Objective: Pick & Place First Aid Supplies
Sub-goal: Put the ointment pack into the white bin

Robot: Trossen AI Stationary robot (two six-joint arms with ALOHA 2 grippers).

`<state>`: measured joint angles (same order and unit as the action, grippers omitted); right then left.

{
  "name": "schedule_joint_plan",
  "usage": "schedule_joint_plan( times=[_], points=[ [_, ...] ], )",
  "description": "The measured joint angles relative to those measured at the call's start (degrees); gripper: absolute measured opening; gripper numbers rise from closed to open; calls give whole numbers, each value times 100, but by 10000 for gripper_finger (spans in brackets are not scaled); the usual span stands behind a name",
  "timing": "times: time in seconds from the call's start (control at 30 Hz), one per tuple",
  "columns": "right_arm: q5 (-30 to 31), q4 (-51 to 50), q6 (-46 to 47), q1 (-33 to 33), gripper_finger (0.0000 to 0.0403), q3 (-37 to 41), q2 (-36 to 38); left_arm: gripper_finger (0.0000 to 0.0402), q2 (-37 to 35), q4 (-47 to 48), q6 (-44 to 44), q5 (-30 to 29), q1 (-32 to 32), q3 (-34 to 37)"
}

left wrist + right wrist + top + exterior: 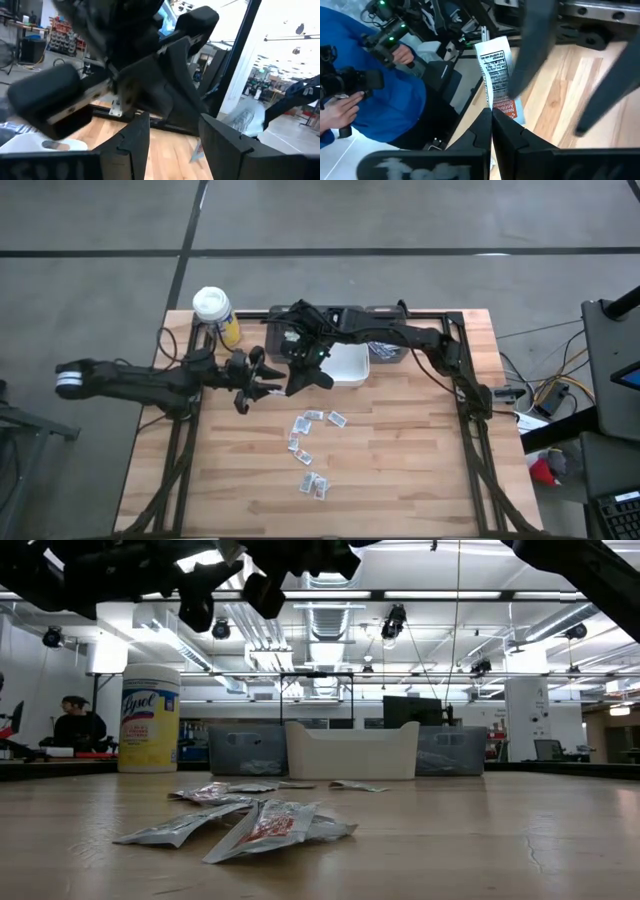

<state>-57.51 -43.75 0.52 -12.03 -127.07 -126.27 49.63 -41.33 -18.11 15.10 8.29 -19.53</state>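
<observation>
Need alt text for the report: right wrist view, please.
The right gripper is shut on a white printed packet held up above the wooden table. A person in a blue top stands beyond, holding dark devices.

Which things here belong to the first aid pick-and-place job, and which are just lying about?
Job:
- loose packets on the table
- ointment packet pinched in the shut right gripper
- white bin
- open left gripper, close by

Lying about:
- Lysol wipes canister
- grey bins flanking the white one
</observation>
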Motion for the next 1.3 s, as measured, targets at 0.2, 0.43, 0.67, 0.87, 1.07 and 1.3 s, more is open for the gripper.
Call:
schedule_joint_plan(
  times=[0.2,0.43,0.67,0.87,1.07,1.3],
  points=[
    [-15,1,22,-26,8,2,-29,165,280,-112,-162,189,-52,-40],
    [-226,-18,233,-67,8,2,47,165,268,353,-232,217,-61,7],
    [-260,-59,253,-79,8,0,54,165,138,633,-246,293,-59,7],
    [-258,-58,235,-88,8,0,54,165,-23,622,-282,373,-63,7],
    [-250,-56,233,-192,8,0,54,165,-118,523,-288,402,-66,7],
    [-104,-39,209,-227,8,6,54,165,-118,441,-213,403,-66,-29]
  ],
)
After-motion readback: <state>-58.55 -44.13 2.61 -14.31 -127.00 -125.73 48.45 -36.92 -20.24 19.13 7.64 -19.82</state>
